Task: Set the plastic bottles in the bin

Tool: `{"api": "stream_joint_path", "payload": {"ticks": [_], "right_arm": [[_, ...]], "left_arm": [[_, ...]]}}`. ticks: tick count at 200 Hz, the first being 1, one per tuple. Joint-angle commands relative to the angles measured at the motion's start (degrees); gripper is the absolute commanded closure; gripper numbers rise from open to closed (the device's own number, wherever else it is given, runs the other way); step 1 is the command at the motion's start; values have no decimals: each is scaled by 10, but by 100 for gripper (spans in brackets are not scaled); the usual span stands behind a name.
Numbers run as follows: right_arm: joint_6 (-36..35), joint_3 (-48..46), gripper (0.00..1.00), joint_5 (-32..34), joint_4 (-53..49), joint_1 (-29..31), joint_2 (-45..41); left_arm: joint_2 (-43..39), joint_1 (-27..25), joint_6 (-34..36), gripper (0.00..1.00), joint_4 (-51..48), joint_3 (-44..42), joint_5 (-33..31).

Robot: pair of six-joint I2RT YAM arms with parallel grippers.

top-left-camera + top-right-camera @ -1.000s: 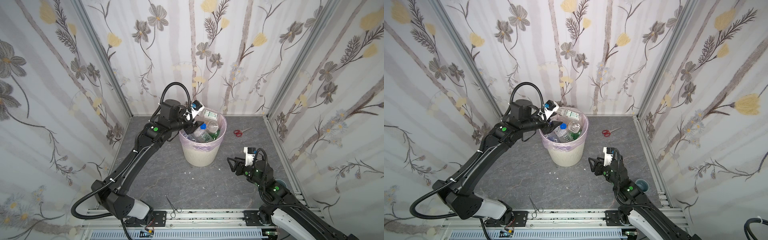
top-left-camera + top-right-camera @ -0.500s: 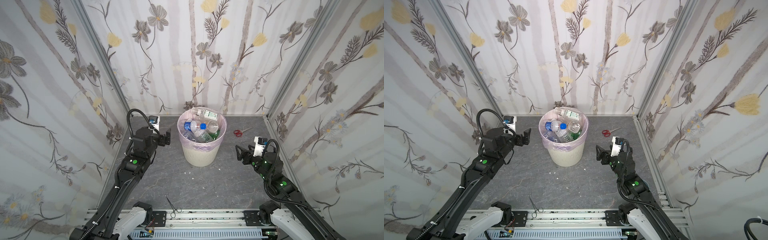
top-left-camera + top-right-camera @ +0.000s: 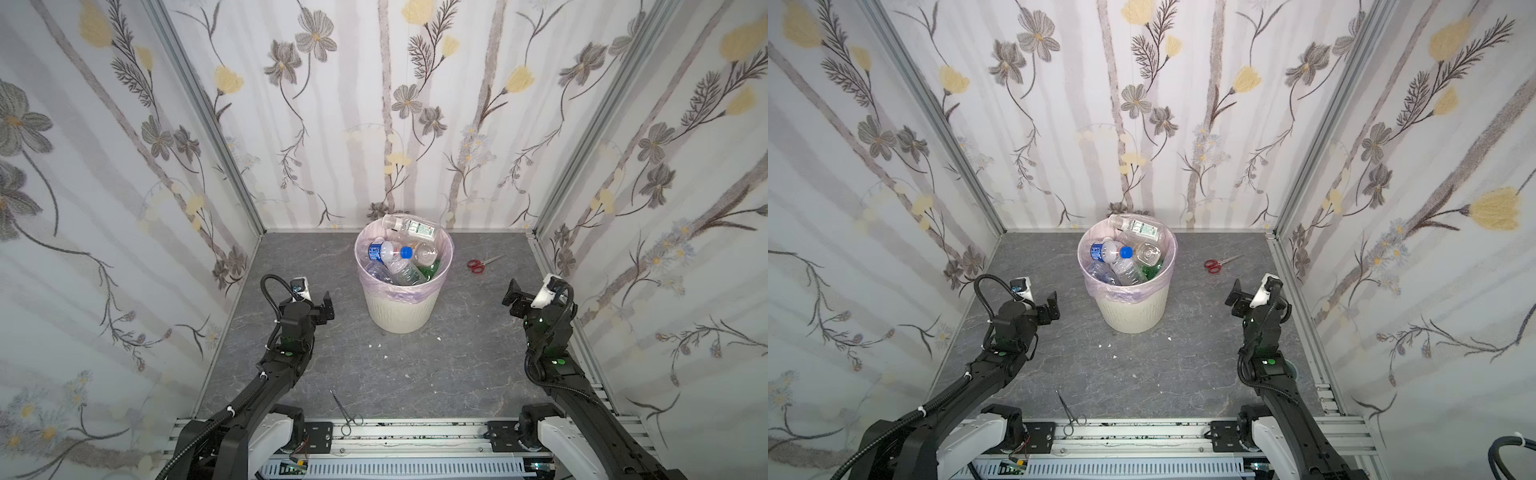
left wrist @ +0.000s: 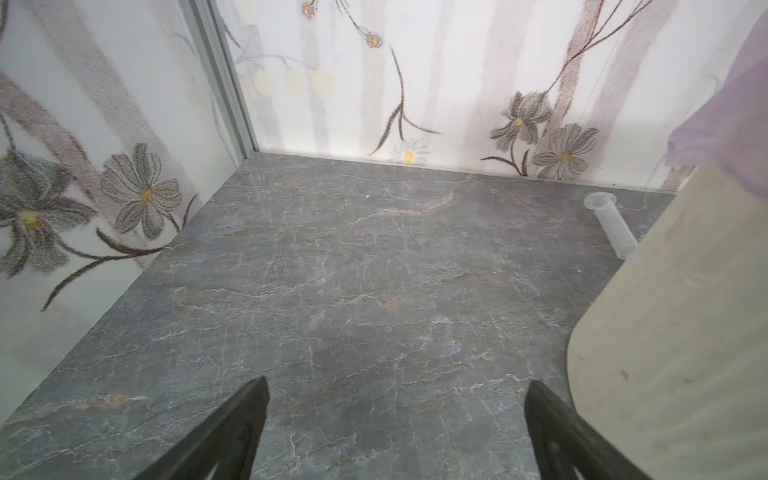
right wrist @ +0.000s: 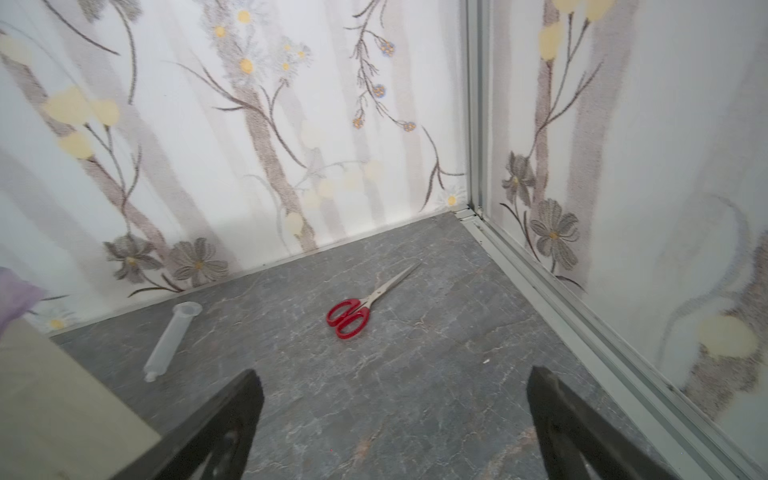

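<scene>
The cream ribbed bin (image 3: 401,309) (image 3: 1133,309), lined with a pink bag, stands at the back middle of the grey floor. Several plastic bottles (image 3: 397,259) (image 3: 1121,259) fill it, clear ones with blue caps and labels and a green one. One clear bottle (image 3: 411,226) (image 3: 1138,226) lies across the far rim. My left gripper (image 3: 321,308) (image 3: 1048,309) (image 4: 397,415) hovers open and empty left of the bin. My right gripper (image 3: 521,296) (image 3: 1241,296) (image 5: 395,407) hovers open and empty to its right. The bin wall (image 4: 665,332) (image 5: 50,399) edges both wrist views.
Red-handled scissors (image 3: 482,264) (image 3: 1219,262) (image 5: 361,305) lie at the back right. A clear plastic syringe barrel (image 4: 611,226) (image 5: 172,338) lies behind the bin by the back wall. Thin metal forceps (image 3: 345,409) (image 3: 1070,409) lie at the front edge. Flowered walls enclose three sides.
My left arm has drawn back from over the bin's rim to the floor on its left. The right arm has pulled away to the right. Both grippers have opened wide.
</scene>
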Motion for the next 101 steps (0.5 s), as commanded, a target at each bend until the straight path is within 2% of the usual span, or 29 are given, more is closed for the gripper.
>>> {"api": "stream_joint_path", "payload": {"ticks": [1,27,44,67,80,88,101], "right_arm": [[-15,-43,0,27,186,-26,35],[-30,-73,0,25,296,-45,103],[-43,-85,0,11,369,-47,147],[-50,-89,0,-21,432,-50,215],[-61,-103,0,-35,512,-48,256],[-69,-107,0,-60,517,-48,263],[-68,-113,0,-59,547,-48,287]], "left_arm": [[25,4,18,2,130,-29,-31],[63,25,18,2,258,-83,-20],[92,42,15,1,308,-98,-7],[116,51,30,0,348,-99,14],[123,52,38,0,361,-94,20],[143,52,42,0,371,-91,23],[159,54,47,0,390,-88,27]]}}
